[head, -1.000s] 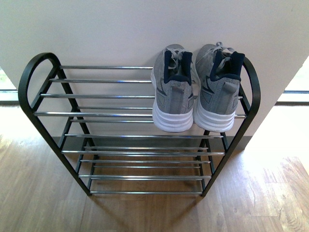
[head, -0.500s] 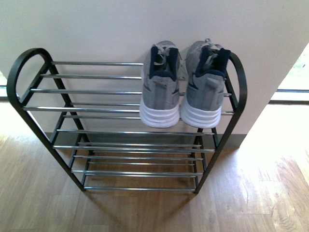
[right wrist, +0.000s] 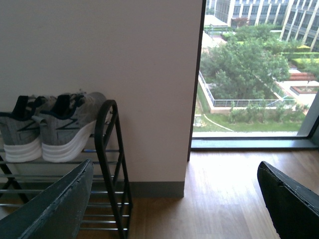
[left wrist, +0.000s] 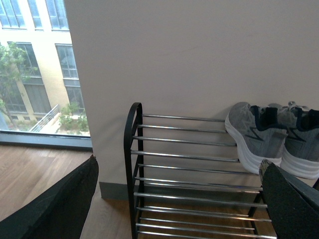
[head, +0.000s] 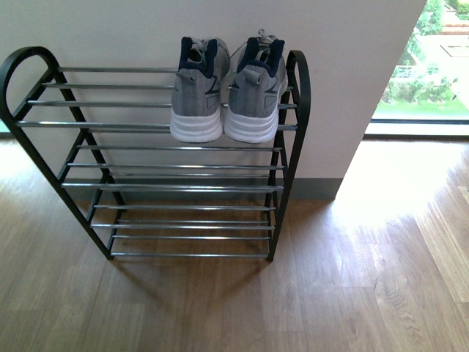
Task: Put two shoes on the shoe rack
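Two grey knit sneakers with white soles stand side by side, heels toward me, on the top tier of the shoe rack (head: 44,123) at its right end: one shoe (head: 197,92) on the left, the other (head: 255,92) beside the arched black side frame. The same pair (left wrist: 269,137) shows in the left wrist view and again (right wrist: 47,127) in the right wrist view. My left gripper (left wrist: 179,199) is open and empty, well back from the rack (left wrist: 133,149). My right gripper (right wrist: 174,199) is open and empty, off the rack's (right wrist: 107,149) right end. Neither arm shows in the front view.
The rack stands against a white wall (head: 220,29) with a grey skirting (head: 315,188) on a wood floor (head: 330,279). A floor-level window (head: 421,66) lies to the right of the wall, another (left wrist: 35,74) to its left.
The front view has swung to the right: rack and sneakers now sit further left and higher in the picture, and the right-hand window and more floor have come into view. The sneakers keep their place on the rack.
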You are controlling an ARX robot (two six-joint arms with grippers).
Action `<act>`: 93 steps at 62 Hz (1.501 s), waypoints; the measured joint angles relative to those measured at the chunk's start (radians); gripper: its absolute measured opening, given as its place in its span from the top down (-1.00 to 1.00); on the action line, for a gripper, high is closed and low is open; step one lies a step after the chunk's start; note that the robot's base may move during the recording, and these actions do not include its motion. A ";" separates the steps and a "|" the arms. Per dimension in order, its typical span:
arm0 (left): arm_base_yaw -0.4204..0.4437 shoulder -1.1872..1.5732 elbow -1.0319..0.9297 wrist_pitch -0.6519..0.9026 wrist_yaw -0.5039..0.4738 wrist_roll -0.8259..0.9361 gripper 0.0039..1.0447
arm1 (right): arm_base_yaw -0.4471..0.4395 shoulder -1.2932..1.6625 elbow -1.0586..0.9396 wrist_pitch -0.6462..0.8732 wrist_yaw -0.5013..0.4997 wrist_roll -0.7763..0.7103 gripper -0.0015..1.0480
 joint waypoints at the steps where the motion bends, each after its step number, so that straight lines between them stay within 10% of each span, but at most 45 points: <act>1: 0.000 0.000 0.000 0.000 0.000 0.000 -0.83 | 0.000 0.000 0.000 0.000 0.000 0.000 -0.82; 93: 0.000 0.000 0.000 0.000 0.000 0.001 -0.83 | 0.000 0.000 0.000 -0.001 0.002 0.000 -0.82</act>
